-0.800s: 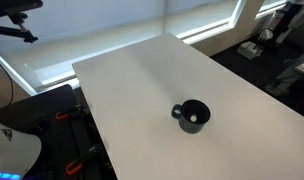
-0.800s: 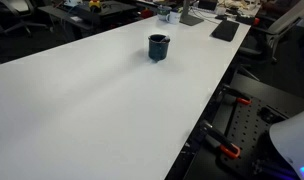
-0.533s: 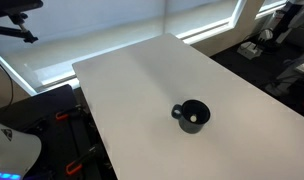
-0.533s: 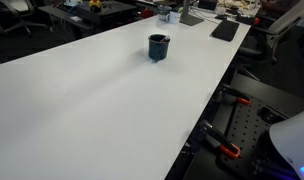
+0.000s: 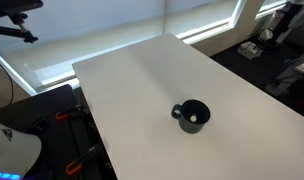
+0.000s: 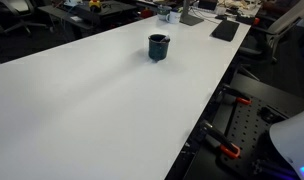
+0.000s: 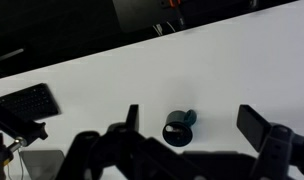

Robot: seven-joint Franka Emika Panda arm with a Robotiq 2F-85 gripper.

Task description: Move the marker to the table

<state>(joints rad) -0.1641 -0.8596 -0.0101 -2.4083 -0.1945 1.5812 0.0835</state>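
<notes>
Showing a plain white desk point(image 5: 132, 80) filling most of both exterior views, smooth and unmarked, picking up soft light from the windows. Carrying one dark mug point(image 5: 192, 116), standing upright with its handle sticking out sideways, and bare surface lying all round it. Sitting well out toward the far end of the desk in an exterior view, mug point(image 6: 158, 46) near the middle of the desk's width.

Marker showing small but visible: a pale stick leaning inside the mug, poking above the rim in an exterior view.

Jaws standing wide apart in the wrist view, gripping nothing. Dark fingers point(image 7: 257, 125) framing the mug in that picture, mug lying between them and clear of both.

Room looking like an office or lab. Bright blinds point(image 5: 122, 30) running behind the desk, dark floor lying around it. Orange clamps point(image 6: 230, 150) sitting on a black frame beside the desk edge. Other desks with clutter and a flat dark pad point(image 6: 224, 30) filling the background. Dark keyboard-like slab point(image 7: 30, 102) lying at the desk edge in the wrist view
</notes>
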